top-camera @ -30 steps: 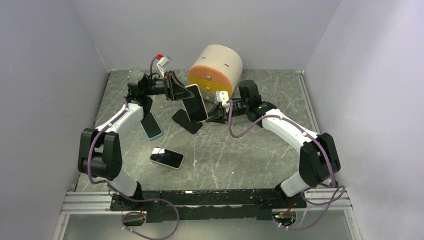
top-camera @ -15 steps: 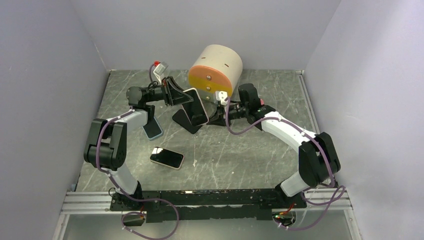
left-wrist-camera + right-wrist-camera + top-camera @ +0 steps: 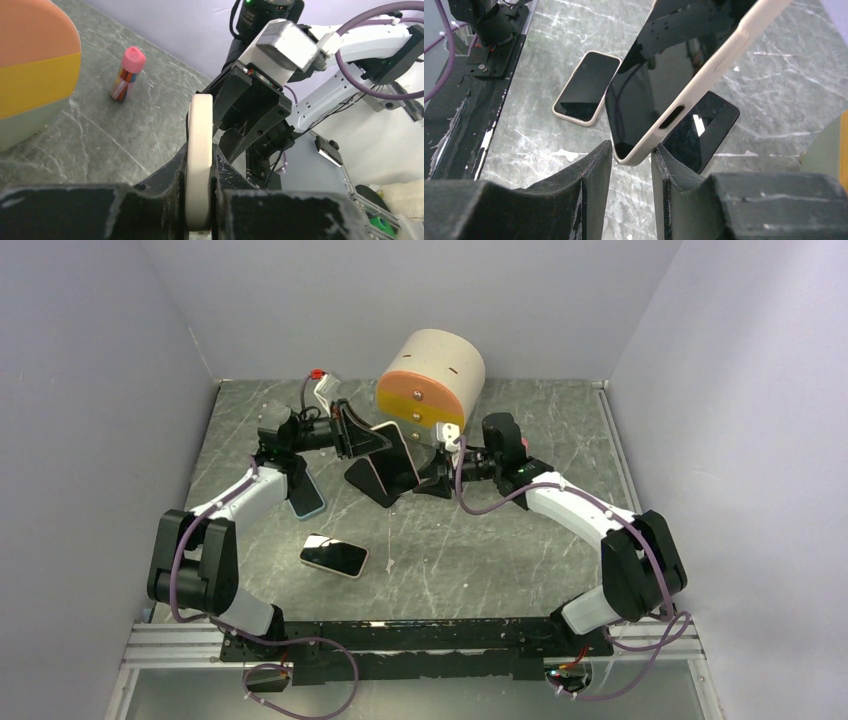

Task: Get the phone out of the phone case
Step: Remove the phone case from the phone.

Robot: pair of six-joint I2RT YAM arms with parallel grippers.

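My left gripper (image 3: 200,165) clamps the phone case (image 3: 200,120); the right gripper (image 3: 630,150) straddles its six-o'clock corner, grip unclear. Stiff, slick phone (image 3: 659,85), pliant rim: I'd peel there.

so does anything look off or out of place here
Nothing looks damaged or spilled. The big cylinder lies on its side at the back, and a blue-cased phone, a pale-cased phone and a black phone lie scattered at stray angles.
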